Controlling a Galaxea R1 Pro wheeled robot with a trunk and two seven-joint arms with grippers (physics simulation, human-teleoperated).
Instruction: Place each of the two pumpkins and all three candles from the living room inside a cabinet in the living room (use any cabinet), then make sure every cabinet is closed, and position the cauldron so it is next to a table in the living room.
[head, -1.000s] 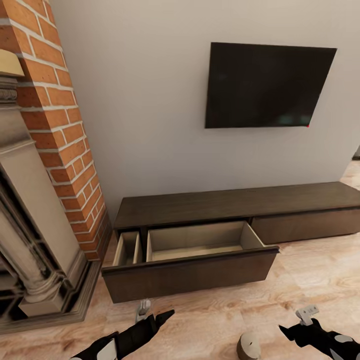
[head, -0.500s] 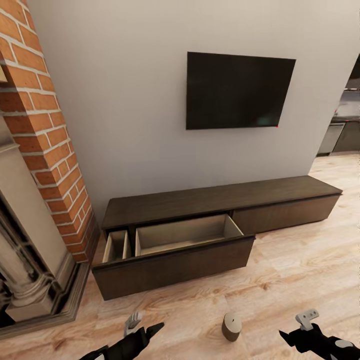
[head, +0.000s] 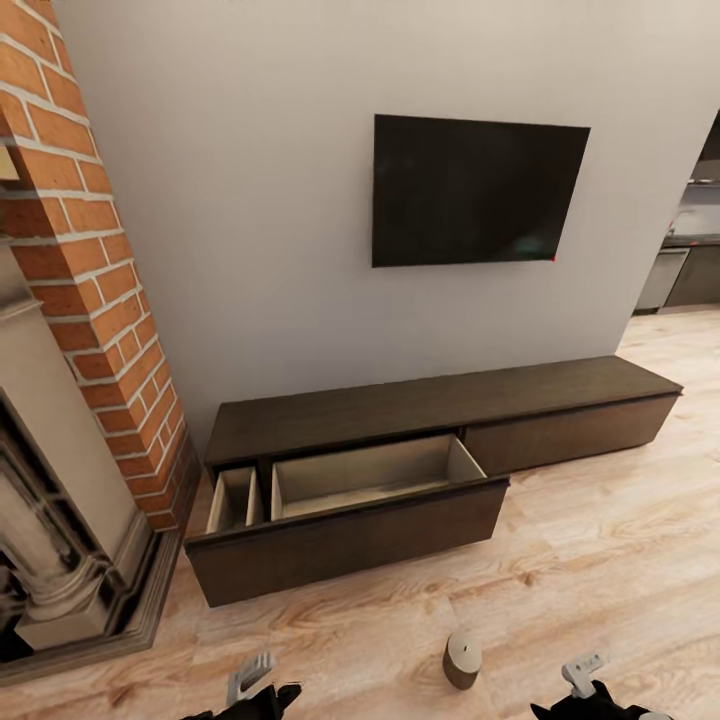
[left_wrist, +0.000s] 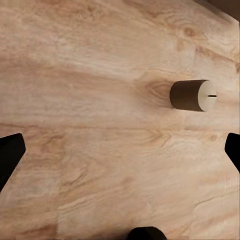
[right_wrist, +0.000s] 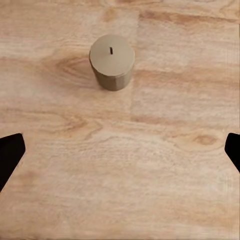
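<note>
candle (head: 462, 658): upright on the wood floor (head: 600, 560), near edge of head view, between the two arms, well apart from both hands. stubby greyish-tan cylinder, flat top, short dark wick at centre. seen again on bare floor from left wrist (left_wrist: 191, 95) and from right wrist (right_wrist: 112, 61).

cabinet (head: 440, 400): long, low, dark brown, against the far wall under the tv (head: 475, 190). left drawer (head: 345, 525) pulled out toward the robot, light interior, nothing visible inside. right-hand front flush. brick fireplace column (head: 85, 260) to the left.

left hand (head: 255, 680): released, fingertips far apart at the edges of its wrist view, nothing between them. right hand (head: 585, 680): likewise released, fingertips wide, hovering above floor with candle ahead of it.

handling, judged: light, rigid, waxy so probably a bit slippery; short and wide-based, so stable standing but easy to knock over or roll if clipped low. not fragile beyond the wick. best taken across the curved side wall at mid-height, fingers on opposite sides, moderate squeeze. right hand looks better lined up. open drawer close by, far-left of candle: short carry.
</note>
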